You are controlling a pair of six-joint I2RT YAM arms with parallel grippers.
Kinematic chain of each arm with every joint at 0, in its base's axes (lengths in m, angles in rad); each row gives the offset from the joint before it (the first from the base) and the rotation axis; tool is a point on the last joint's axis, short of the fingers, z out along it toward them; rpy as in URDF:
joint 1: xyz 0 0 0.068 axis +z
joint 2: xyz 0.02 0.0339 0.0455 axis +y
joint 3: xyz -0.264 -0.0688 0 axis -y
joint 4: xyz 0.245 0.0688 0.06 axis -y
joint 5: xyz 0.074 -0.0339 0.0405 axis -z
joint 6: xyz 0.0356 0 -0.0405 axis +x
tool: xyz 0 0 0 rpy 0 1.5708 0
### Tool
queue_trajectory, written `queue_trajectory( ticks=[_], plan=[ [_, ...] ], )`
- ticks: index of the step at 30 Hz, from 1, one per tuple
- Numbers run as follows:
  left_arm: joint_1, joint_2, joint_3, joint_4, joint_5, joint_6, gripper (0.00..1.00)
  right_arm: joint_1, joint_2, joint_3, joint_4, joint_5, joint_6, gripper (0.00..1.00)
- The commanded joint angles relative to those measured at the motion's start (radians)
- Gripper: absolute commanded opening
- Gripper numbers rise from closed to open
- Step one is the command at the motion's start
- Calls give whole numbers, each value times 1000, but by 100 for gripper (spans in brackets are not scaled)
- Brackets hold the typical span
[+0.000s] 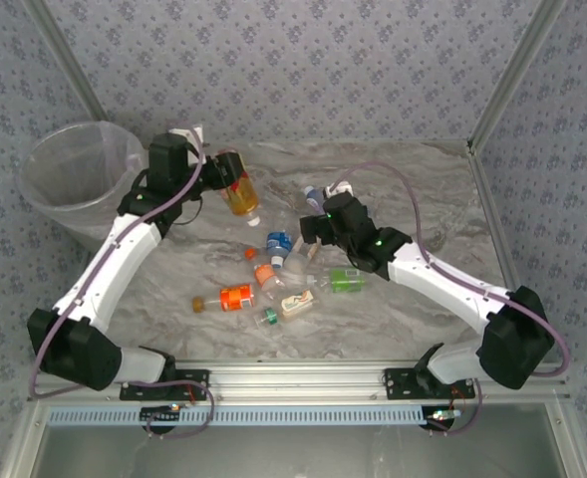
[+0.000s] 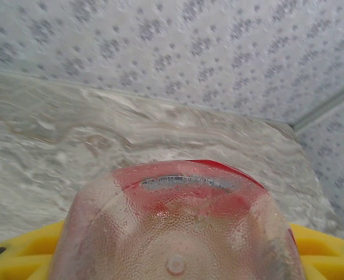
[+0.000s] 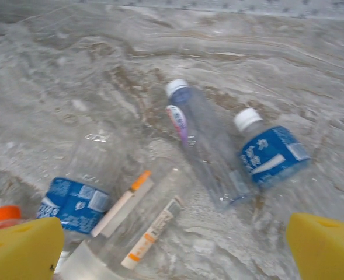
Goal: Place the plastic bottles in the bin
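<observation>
On the far left side of the table (image 1: 423,189), near the bin (image 1: 69,204), my left gripper (image 1: 225,177) is pinching one bottle (image 1: 241,194) across its body. It is not over the rim yet. The right gripper (image 3: 174,245) hangs low over the pile, fingers spread wide, nothing between them. The other plastic bottles (image 1: 236,297) lie scattered mid-table, well apart from the bin.

Judgement: they look empty, so light, thin-walled and slick, and the round bodies will roll. I would take each across the labelled middle, not the cap, with a modest squeeze.
</observation>
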Motion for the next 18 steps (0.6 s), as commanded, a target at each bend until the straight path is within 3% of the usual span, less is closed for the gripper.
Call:
queue_trajectory(
  ticks=[1,10,18],
  plan=[
    [36,-36,92,-18,-89,69,47,6,11,35,-70,118,79,100],
    [127,-61,196,23,-242,210,45,6,-46,-24,21,98,62,100],
    [223,-73,266,67,-276,292,44,4,-82,-69,63,101,63,100]
  ],
)
